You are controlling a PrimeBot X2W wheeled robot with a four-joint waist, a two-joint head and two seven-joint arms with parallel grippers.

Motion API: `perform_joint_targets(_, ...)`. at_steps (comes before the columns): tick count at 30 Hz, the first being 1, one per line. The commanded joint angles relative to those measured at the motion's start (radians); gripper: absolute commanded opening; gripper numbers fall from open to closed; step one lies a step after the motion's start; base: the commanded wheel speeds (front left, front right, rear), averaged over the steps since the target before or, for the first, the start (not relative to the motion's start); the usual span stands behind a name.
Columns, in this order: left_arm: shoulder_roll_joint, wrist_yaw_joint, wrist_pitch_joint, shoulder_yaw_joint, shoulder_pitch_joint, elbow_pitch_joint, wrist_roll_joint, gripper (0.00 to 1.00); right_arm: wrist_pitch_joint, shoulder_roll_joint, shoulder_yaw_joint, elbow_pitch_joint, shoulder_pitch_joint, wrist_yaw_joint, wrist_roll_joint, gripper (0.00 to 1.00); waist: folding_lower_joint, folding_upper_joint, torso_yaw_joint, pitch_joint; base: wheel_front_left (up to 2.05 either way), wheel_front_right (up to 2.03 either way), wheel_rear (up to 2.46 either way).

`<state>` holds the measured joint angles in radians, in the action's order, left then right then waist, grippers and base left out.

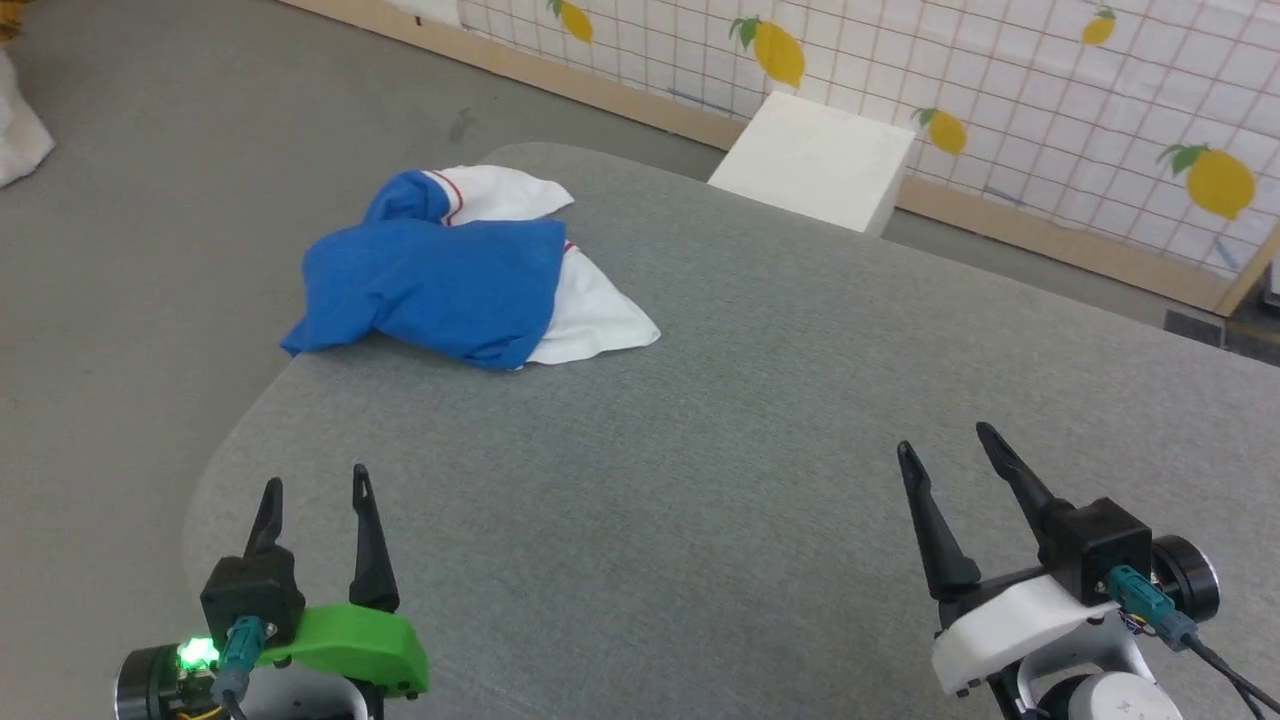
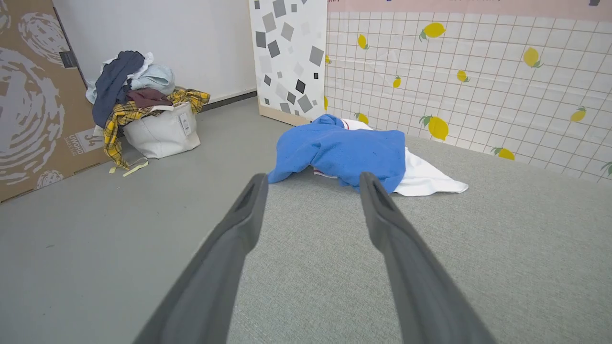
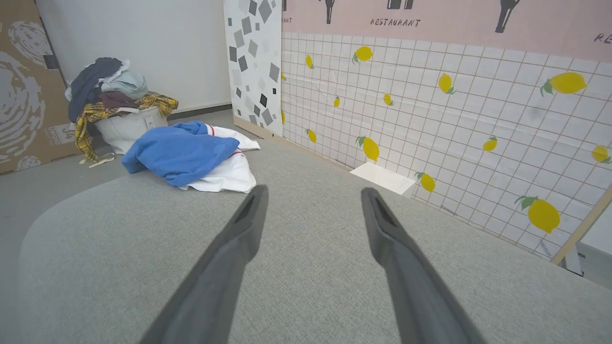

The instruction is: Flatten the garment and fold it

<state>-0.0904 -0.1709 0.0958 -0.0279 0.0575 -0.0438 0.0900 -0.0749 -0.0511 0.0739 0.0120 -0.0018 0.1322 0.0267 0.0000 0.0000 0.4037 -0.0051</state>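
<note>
Garment (image 1: 440, 285) lies crumpled on the grey table (image 1: 760, 440), well beyond both jaws; left gripper (image 1: 315, 485) and right gripper (image 1: 945, 440) hover wide, empty, seemingly ready to reach.

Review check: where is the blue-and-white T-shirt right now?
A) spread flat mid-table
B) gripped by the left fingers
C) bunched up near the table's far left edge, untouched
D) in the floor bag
C: the T-shirt lies heaped at the far left edge of the grey table, clear of the open left gripper and right gripper.
</note>
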Motion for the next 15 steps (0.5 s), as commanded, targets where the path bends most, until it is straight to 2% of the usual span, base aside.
perform_joint_targets(1, -0.005, -0.011, 0.008, -0.003, 0.018, -0.006, 0.010, 1.00, -0.009, 0.000, 0.005, 0.002, -0.020, -0.001, 0.006, 1.00, 0.0000, 0.0000, 0.018, 0.000, 0.00, 0.00, 0.00)
perform_joint_targets(15, -0.011, -0.048, 0.030, -0.007, 0.030, -0.011, 0.042, 1.00, -0.028, 0.001, 0.015, 0.007, -0.026, -0.001, 0.014, 1.00, 0.0000, 0.0000, 0.096, -0.002, 0.00, 0.00, 0.00)
